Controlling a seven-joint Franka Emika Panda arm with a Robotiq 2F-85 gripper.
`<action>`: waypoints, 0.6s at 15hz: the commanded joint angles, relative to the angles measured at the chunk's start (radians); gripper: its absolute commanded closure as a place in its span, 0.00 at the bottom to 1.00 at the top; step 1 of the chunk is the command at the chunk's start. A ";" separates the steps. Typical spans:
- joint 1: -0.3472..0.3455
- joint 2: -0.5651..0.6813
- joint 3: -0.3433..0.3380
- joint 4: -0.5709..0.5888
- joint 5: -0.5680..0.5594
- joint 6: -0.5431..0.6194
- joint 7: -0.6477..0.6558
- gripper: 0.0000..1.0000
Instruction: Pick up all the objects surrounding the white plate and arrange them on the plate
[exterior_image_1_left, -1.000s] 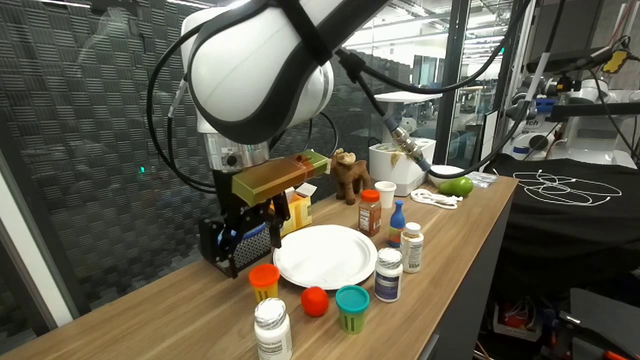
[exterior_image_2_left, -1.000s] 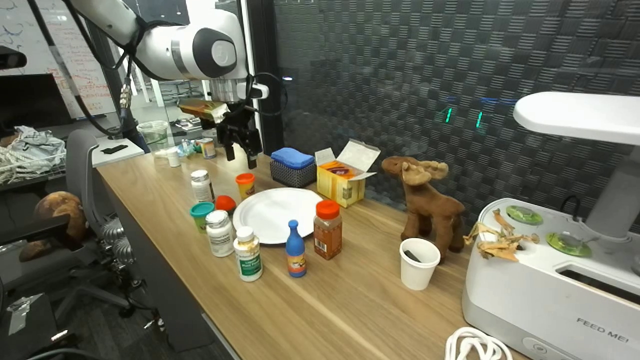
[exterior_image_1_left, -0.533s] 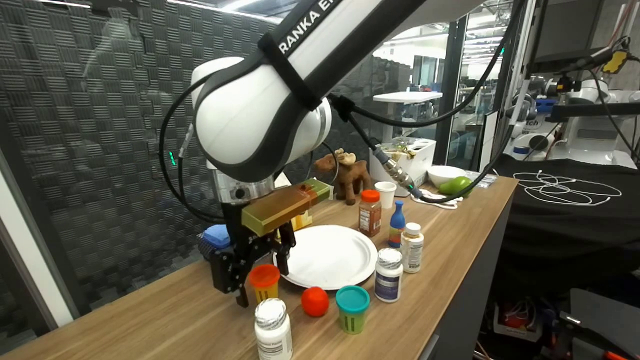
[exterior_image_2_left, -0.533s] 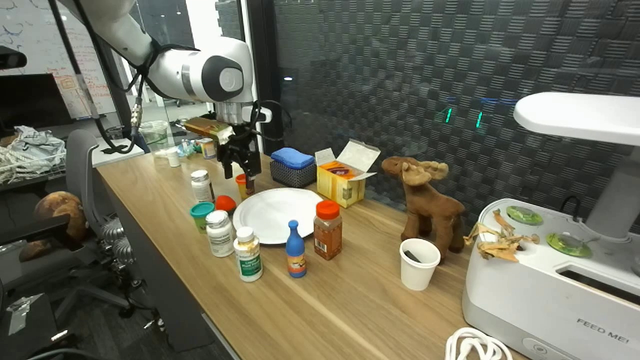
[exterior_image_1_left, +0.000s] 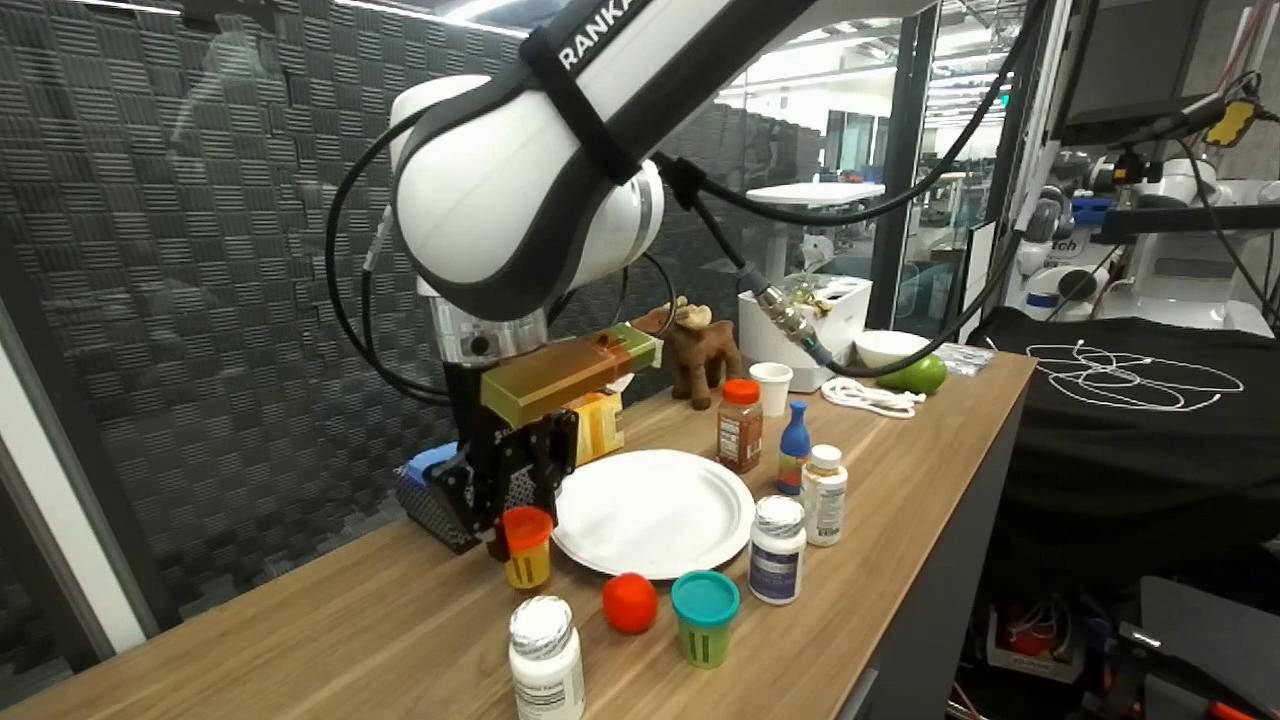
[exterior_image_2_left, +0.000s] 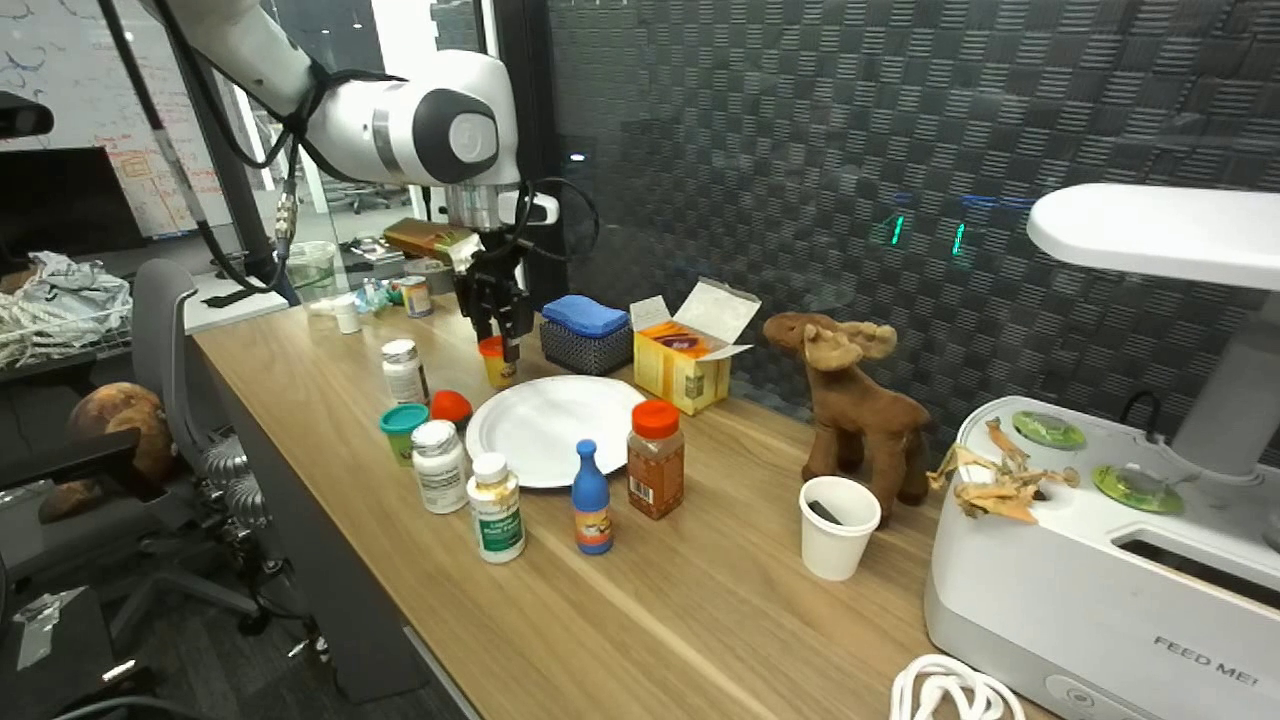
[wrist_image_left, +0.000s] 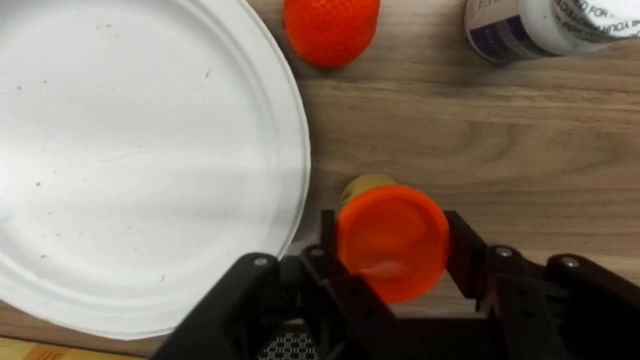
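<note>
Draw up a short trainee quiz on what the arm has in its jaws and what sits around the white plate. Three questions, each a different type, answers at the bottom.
1. Multiple choice. Which thing is between the jaws?
A) the blue bottle
B) the orange-lidded jar
C) the toy moose

2. True or false. In the wrist view, the red piece lies beside the white plate, not on it.

3. Fill in the blank. In both exterior views, the green tub near the red piece has a ____ lid.

Key
1. B; the jaws are closed on its lid.
2. True.
3. Teal.
</note>
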 joint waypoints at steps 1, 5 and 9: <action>0.008 -0.058 -0.023 -0.003 -0.013 0.010 0.022 0.71; -0.003 -0.095 -0.069 -0.013 -0.048 0.002 0.048 0.71; -0.030 -0.083 -0.109 -0.023 -0.071 -0.003 0.063 0.71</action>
